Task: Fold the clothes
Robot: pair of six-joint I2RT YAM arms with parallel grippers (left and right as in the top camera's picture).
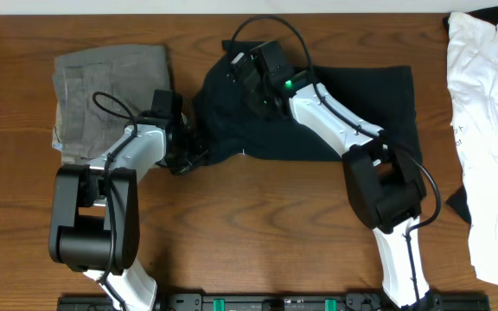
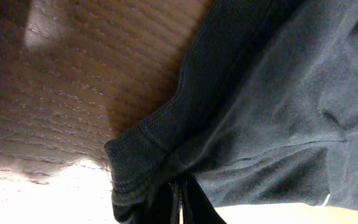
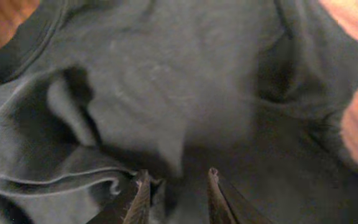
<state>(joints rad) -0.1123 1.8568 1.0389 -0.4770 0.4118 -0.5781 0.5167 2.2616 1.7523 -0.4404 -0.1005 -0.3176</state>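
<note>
The clothes, a black T-shirt, lie bunched across the middle of the wooden table. My left gripper is at the shirt's lower left corner. In the left wrist view it is shut on the stitched hem, with the black fabric gathered round its tips. My right gripper is over the shirt's rumpled upper left part. In the right wrist view its fingers stand apart just above the creased fabric, with a folded edge to their left and nothing pinched between them.
Folded grey-green trousers lie at the back left, right beside my left arm. A crumpled white garment covers the right edge of the table, with a dark piece sticking out under it. A black rail runs along the front edge.
</note>
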